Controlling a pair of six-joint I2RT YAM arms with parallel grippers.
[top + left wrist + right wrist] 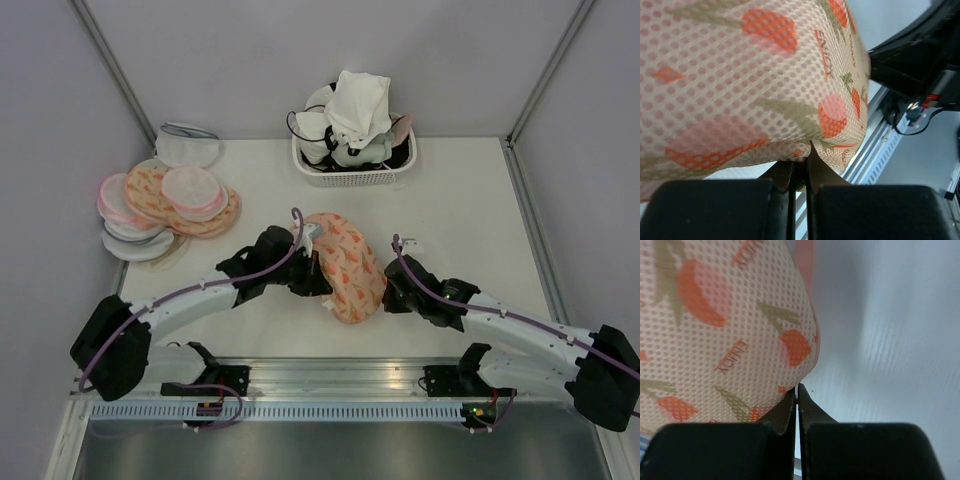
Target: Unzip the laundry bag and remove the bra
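The laundry bag is being held at the middle of the desk — the left end effector and right end effector are each pinching tight on its edge, one from each side.

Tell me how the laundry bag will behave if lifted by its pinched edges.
Probably floppy: the laundry bag is thin mesh, bulging between the left gripper and right gripper, each shut on an edge. Likely light for its size, as small pinches seem to prop it. The open weave should resist slipping.
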